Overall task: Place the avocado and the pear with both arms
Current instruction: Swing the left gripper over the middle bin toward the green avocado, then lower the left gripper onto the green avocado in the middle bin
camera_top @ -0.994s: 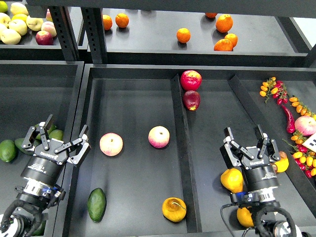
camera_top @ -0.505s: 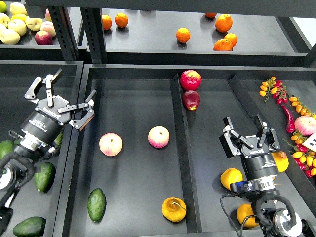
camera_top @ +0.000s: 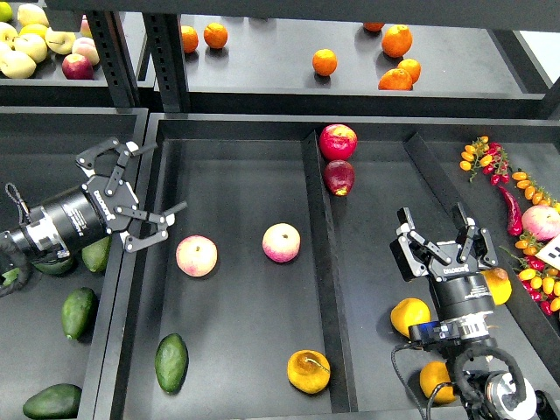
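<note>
The left gripper (camera_top: 143,190) is hovering over the left wall of the middle tray (camera_top: 236,332), its two fingers spread wide apart and holding nothing; one finger is pointing toward the tray's far-left corner and the other is reaching toward a pink peach (camera_top: 197,255) lying in the left half of the tray. The right gripper (camera_top: 438,234) is standing upright over the right-hand tray (camera_top: 376,201), its fingers parted and gripping nothing. The avocado (camera_top: 171,362) is lying lengthwise near the front-left corner of the middle tray, well apart from the left gripper. The pear (camera_top: 308,371) is sitting near the front-right corner of the same tray, close to the divider (camera_top: 322,262) that is separating it from the right-hand tray, with its thin stem showing on top. A second peach (camera_top: 281,242) is resting nearer the middle of the tray, toward its right edge. Two red fruits (camera_top: 339,159) are sitting at the far end of the divider. In the left-hand tray, paler green avocados (camera_top: 79,312) are lying beneath and in front of the left arm. Yellow fruits (camera_top: 409,317) are lying just beside the right arm, near the front edge of the right-hand tray.
</note>
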